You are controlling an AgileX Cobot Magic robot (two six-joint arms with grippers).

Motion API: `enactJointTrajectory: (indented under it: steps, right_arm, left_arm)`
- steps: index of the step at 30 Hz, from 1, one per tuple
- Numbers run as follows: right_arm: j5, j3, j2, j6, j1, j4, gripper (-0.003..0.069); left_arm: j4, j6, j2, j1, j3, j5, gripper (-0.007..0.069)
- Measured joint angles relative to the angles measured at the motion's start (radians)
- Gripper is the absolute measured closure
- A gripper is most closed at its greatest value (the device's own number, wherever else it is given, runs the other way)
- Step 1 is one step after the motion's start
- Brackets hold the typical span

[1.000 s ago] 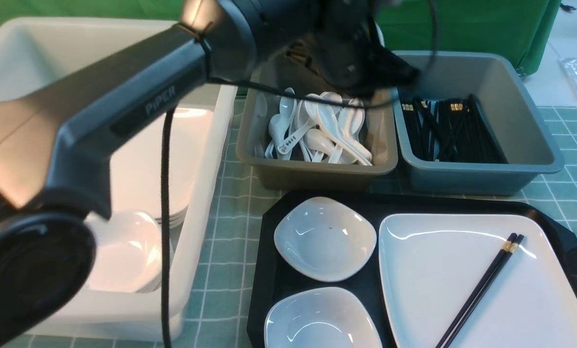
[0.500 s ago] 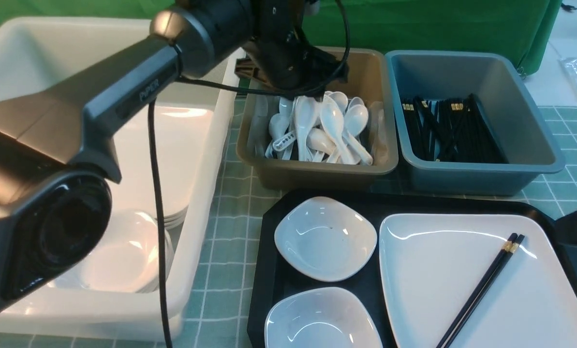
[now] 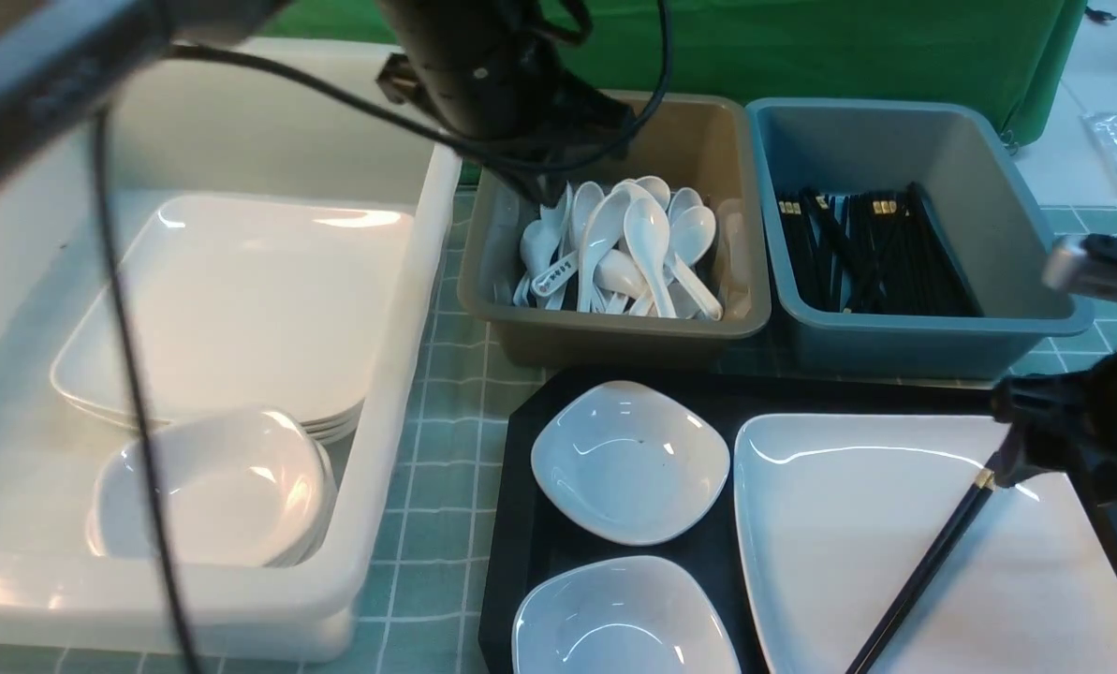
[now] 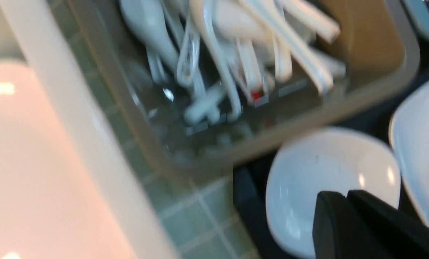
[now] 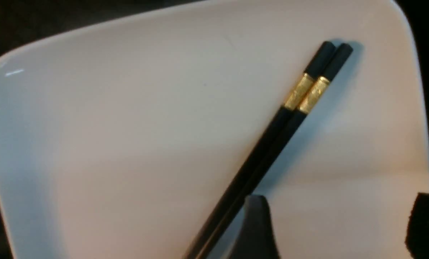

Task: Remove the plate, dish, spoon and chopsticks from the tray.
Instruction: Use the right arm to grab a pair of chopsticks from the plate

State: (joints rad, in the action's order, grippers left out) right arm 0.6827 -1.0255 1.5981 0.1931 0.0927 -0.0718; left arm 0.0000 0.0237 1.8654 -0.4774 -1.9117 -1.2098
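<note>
At far left, white tub (image 3: 408,309) holds white crockery (image 3: 230,300). Left gripper (image 4: 345,196) hangs above brown bin (image 3: 614,342) of spoons (image 3: 633,253), jaws closed, empty. On black tray (image 3: 507,562): small dishes (image 3: 628,463), then plate (image 3: 848,543) carrying chopsticks (image 3: 923,567). Right gripper (image 5: 337,201) just above their banded end, jaws open, nothing held

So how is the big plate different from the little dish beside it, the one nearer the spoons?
The plate is much wider and almost flat; the dish is small and deep. Chopsticks lie across the plate; the dish is empty. Both are shiny white with rounded corners, on the black tray.
</note>
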Motion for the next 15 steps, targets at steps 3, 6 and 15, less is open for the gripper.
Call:
enactJointTrajectory:
  steps: [3, 6, 15]
  right_arm:
    - [-0.001, -0.034, 0.068, 0.012, 0.000, 0.000, 0.0109]
    - [-0.006, -0.066, 0.135, 0.033, 0.000, 0.000, 0.0108]
    - [-0.012, -0.129, 0.271, 0.061, 0.000, 0.001, 0.0214]
  left_arm:
    - [0.014, 0.000, -0.087, 0.000, 0.149, 0.004, 0.0618]
    - [0.020, 0.000, -0.182, 0.000, 0.296, 0.045, 0.0619]
    - [0.024, -0.013, -0.468, 0.000, 0.640, 0.173, 0.0617]
